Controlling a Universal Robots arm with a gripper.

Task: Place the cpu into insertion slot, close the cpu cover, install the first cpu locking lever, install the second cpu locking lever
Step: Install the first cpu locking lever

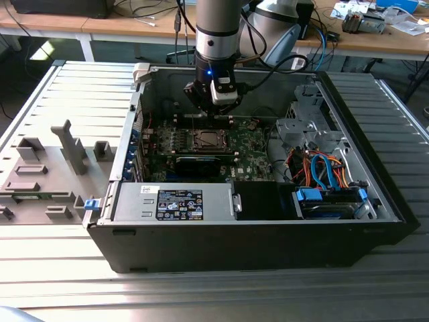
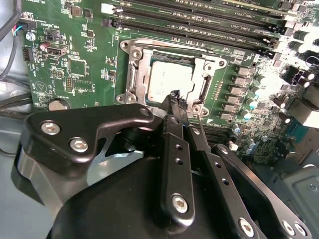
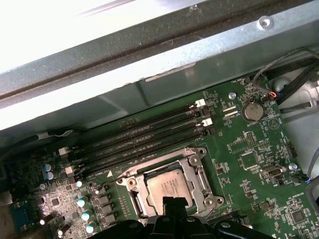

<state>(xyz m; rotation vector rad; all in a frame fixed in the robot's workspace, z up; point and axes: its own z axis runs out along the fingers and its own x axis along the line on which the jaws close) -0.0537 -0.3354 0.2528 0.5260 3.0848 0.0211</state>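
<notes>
The cpu lies flat in the insertion slot on the green motherboard, its silvery top showing. The cpu cover lies down over it, and the chip shows through its square window. My gripper hangs just above the socket's edge with its black fingertips together and nothing between them. In the first wrist view the cpu sits inside the cover's frame, with the gripper right at its near edge. In the exterior view the gripper is inside the open computer case. How the locking levers stand I cannot tell.
Long memory slots run beside the socket, close to the case wall. A long black card lies on the socket's other side. A power supply and coloured cables fill the case front. Grey fixtures stand at the exterior view's left.
</notes>
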